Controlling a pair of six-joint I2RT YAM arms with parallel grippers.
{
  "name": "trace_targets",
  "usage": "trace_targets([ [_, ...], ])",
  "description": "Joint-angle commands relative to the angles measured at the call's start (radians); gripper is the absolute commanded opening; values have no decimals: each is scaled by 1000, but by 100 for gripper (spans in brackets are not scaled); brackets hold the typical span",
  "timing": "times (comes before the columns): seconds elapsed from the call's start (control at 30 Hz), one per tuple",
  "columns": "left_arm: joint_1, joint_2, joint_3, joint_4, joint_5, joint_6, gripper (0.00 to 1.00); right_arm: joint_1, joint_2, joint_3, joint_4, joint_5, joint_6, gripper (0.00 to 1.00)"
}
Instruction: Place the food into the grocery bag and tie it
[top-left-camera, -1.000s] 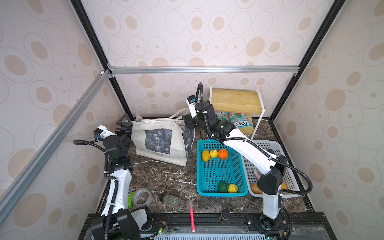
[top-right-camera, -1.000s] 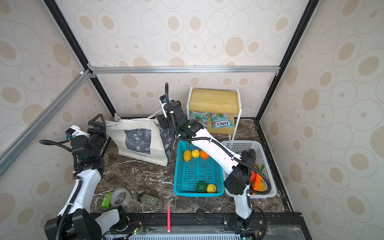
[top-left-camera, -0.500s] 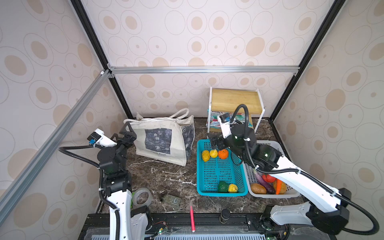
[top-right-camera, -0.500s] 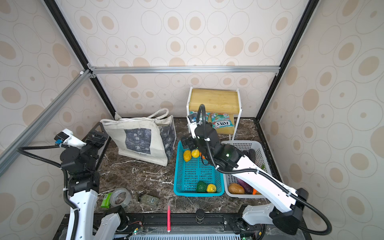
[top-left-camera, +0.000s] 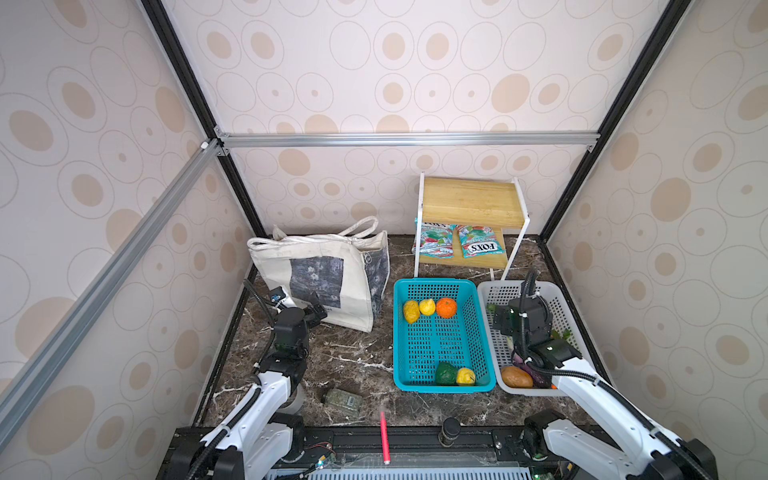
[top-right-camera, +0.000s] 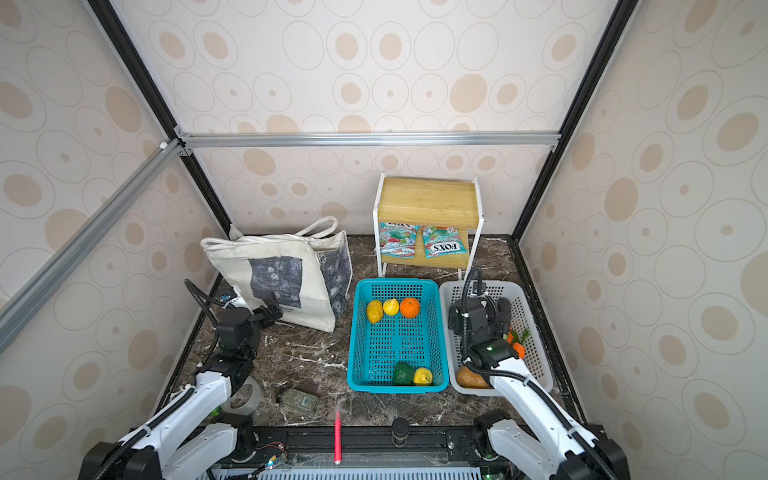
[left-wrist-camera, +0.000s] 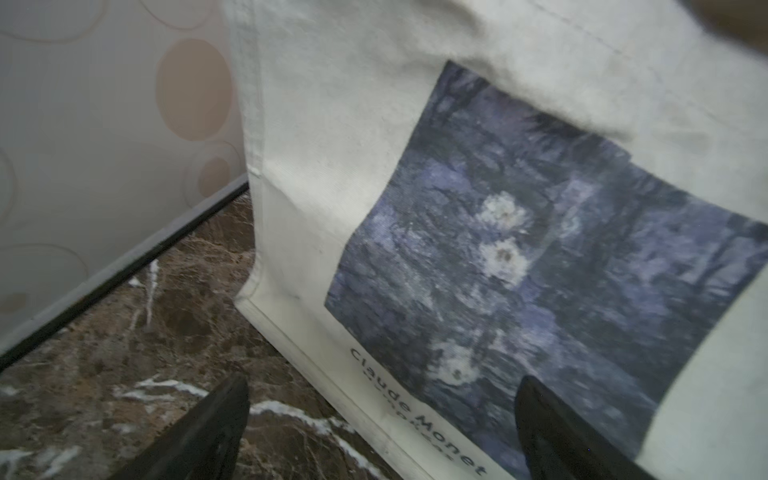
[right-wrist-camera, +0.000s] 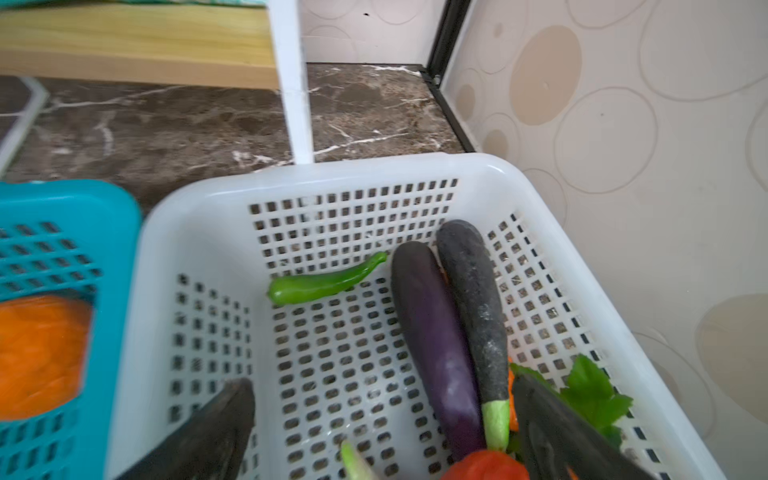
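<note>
The grocery bag (top-left-camera: 320, 270) (top-right-camera: 282, 270) stands upright at the back left, its handles lying over its top. My left gripper (top-left-camera: 313, 309) (left-wrist-camera: 384, 384) is open just in front of the bag's lower front edge (left-wrist-camera: 374, 166), holding nothing. Two yellow fruits (top-left-camera: 417, 308) and an orange (top-left-camera: 446, 307) lie at the far end of the teal basket (top-left-camera: 440, 386). A green fruit (top-left-camera: 445, 372) and a yellow fruit (top-left-camera: 465, 376) lie at its near end. Two snack packets (top-left-camera: 478, 245) lie on the lower shelf. My right gripper (top-left-camera: 521, 318) (right-wrist-camera: 382, 384) hangs open and empty over the white basket (right-wrist-camera: 332, 174).
The white basket holds two eggplants (right-wrist-camera: 436, 332), a green pepper (right-wrist-camera: 320, 284), a potato (top-left-camera: 515, 376) and carrots. A two-level wooden shelf (top-left-camera: 469, 199) stands at the back. A small jar (top-left-camera: 341, 401), a tape roll (top-right-camera: 245, 397) and a red pen (top-left-camera: 384, 436) lie near the front edge.
Both arms have drawn back from the bag's top. The right gripper swung over the teal basket to the white basket. The left gripper dropped low to the bag's front.
</note>
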Motion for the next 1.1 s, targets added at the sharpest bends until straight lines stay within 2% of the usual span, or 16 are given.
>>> trace_targets([
  [0.0, -7, 49, -38, 245, -103, 150, 99, -55, 39, -72, 277, 41, -57, 96],
  [0.13, -4, 156, -63, 408, -54, 245, 99, -84, 93, -149, 478, -44, -91, 94],
  [0.23, 1, 244, -91, 557, -30, 319, 99, -112, 185, -214, 713, -82, -112, 95],
  [0.3, 6, 317, -68, 552, -25, 351, 99, -120, 258, -214, 795, -99, -146, 95],
  [0.37, 25, 399, -90, 671, 8, 372, 99, -122, 322, -213, 876, -121, -178, 95],
  [0.43, 35, 418, -74, 670, 48, 415, 99, -125, 358, -217, 941, -147, -200, 95],
  [0.5, 42, 440, -107, 787, 41, 435, 99, -140, 389, -209, 961, -175, -188, 95],
  [0.63, 122, 519, -145, 910, 157, 370, 99, -170, 488, -196, 1036, -236, -173, 96],
  [0.7, 129, 584, -154, 994, 189, 374, 99, -176, 491, -170, 975, -272, -176, 97],
  [0.77, 130, 567, -140, 929, 217, 380, 99, -187, 500, -154, 944, -307, -171, 97],
  [0.83, 130, 583, -132, 943, 219, 385, 99, -194, 576, -186, 1103, -312, -186, 98],
  [0.87, 130, 573, -123, 908, 221, 384, 99, -193, 568, -188, 1092, -319, -184, 98],
  [0.93, 130, 584, -126, 933, 222, 388, 99, -197, 533, -153, 959, -315, -161, 100],
  [1.0, 130, 584, -122, 927, 221, 388, 99, -195, 564, -163, 1030, -308, -180, 99],
  [1.07, 127, 579, -123, 918, 219, 389, 99, -194, 553, -157, 1000, -310, -178, 100],
])
